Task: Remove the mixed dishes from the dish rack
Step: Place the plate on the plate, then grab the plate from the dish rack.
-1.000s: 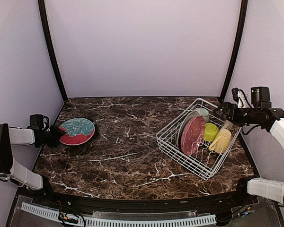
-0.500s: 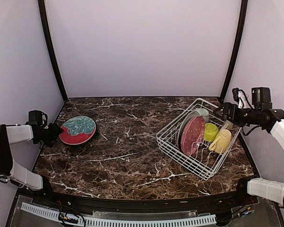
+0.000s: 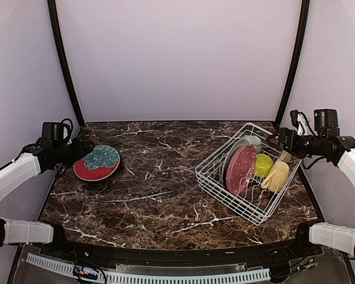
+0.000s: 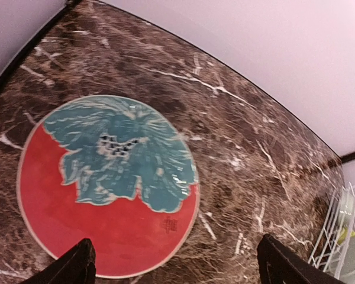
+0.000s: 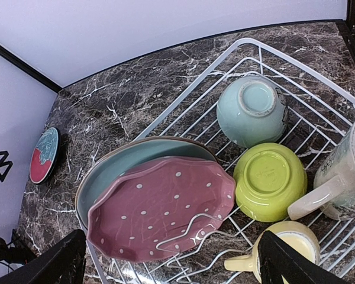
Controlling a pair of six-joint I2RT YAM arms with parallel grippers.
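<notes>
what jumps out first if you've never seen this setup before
The red plate with a teal leaf pattern, lying flat on the dark marble table at the left, catches the eye first. At the right, the white wire dish rack holds a pink dotted plate on edge, plus a lime-green bowl and a pale mint bowl showing their bases.

Recorded dark brown marble-patterned tabletop (image 3: 165, 177), white-veined. Enclosed behind and at both sides by plain pale lilac walls (image 3: 177, 59). Framed at rear corners by black poles (image 3: 63, 65). Lit evenly, softly.
</notes>
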